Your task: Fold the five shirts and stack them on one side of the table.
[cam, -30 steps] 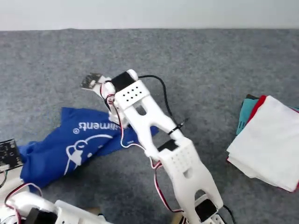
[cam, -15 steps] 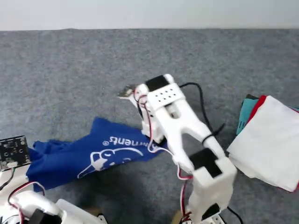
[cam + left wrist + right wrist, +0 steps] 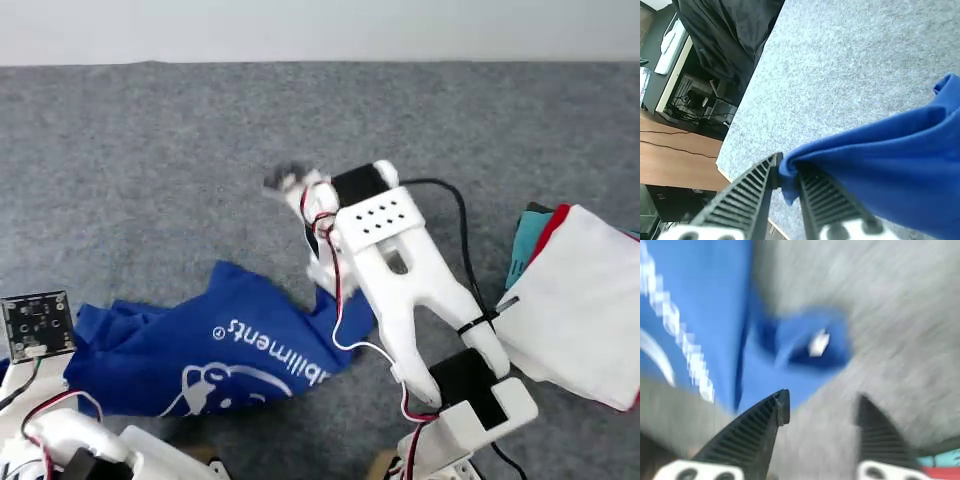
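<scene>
Quick status from the remote seat. The left gripper (image 3: pixel 787 167) has its fingers (image 3: pixel 747 192) pinched shut on a bunched fold of the blue shirt (image 3: pixel 230 345), with the fabric squeezed right between the tips. In the left wrist view the cloth runs off toward the right of the frame, with grey desk (image 3: pixel 150 150) behind it and the desk's edge in the lower left.

In the high view the blue shirt is crumpled in the lower left-centre of the frame, flat-ish on the desk w/ its white print facing up. Its left end sits next to the camera board (image 3: pixel 38 325) at the lower left edge. Its right end tucks under the wrist of the right arm (image 3: pixel 400 270), which comes up from the bottom right toward the middle of the frame.

The right gripper (image 3: pixel 822 405) has its fingers (image 3: pixel 757 427) spread apart, nothing between them. It's over the spot where the shirt's edge meets bare desk, blue in the upper left of that view and grey on the right.

The stack of folded shirts (image 3: pixel 560 300) sits at the right edge of the high view, well apart from the blue one. A white shirt (image 3: pixel 580 310) is on top, w/ red, teal and something dark peeking out along its left side.
</scene>
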Controlling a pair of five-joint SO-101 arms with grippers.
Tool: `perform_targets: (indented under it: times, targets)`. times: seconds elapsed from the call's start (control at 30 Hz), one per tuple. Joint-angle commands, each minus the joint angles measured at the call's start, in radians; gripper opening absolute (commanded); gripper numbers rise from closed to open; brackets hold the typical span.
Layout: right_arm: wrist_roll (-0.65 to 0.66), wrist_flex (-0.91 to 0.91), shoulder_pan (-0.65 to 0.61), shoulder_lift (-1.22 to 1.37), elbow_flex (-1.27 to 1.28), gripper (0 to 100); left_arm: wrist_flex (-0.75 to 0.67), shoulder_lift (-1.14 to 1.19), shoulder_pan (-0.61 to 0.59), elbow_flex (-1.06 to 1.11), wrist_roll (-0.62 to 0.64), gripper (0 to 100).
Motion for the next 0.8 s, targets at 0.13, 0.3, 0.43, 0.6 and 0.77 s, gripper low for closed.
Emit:
perform_targets:
  times: [0.13, 0.3, 0.43, 0.6, 0.77]
  targets:
    - [-0.078, -0.137, -0.182, 0.282, -0.341, 29.9, 0.003, 0.0, -0.003, -0.027, -0.009, 0]
    - [-0.08, -0.119, -0.286, 0.604, -0.663, 29.9, 0.003, -0.006, -0.003, -0.027, -0.009, 0]
    - [-0.074, -0.074, -0.321, 0.846, -0.961, 29.9, 0.003, -0.008, -0.005, -0.027, -0.009, 0]
    - [-0.072, 0.018, -0.357, 1.089, -1.278, 29.9, 0.052, -0.008, -0.005, -0.027, -0.009, 0]
    - [-0.072, 0.09, -0.366, 1.224, -1.405, 29.7, 0.077, -0.008, -0.005, -0.027, -0.009, 0]
